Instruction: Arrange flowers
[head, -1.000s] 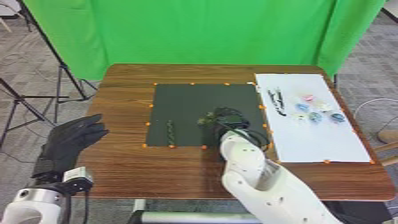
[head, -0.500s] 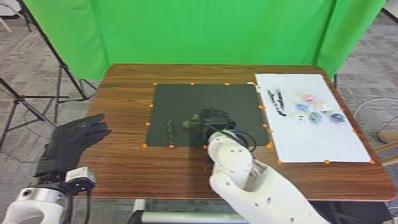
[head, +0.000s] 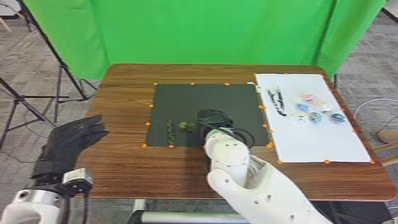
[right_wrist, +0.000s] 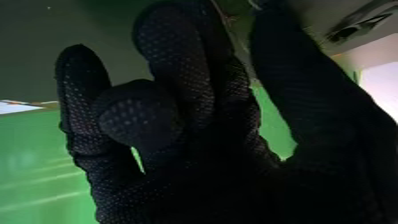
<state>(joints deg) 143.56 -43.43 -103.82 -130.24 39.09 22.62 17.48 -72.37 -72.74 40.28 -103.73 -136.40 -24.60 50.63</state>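
Sprig of green (head: 186, 126) pokes out past the left side of the right hand (head: 215, 119), low over the dark mat (head: 209, 97) on the brown wooden bench (head: 124, 167). From where I'm standing, that hand has its fingers (right_wrist: 169, 45) drawn in with the thumb (right_wrist: 311, 95) near them, closed on the sprig rather than spread. The wrist view shows a finger bent well in, and something like a thin strand between fingers and thumb (whether it's the sprig's own stem, I can't make out).

Just to the left of the sprig, a long green stem (head: 171, 134) lies on the mat, running from near its front edge toward the back. Over on the white sheet (head: 324, 142), to the right, there's a loose cluster: a pink flower (head: 308, 97), blue flowers (head: 337, 118) and a pale one (head: 323, 106), with dark slender pieces (head: 278, 102) to their left.

The left hand (head: 71, 140) hangs by the bench's left edge, open and relaxed, with nothing in its grasp. A bright green curtain (head: 213, 32) hangs behind it all.
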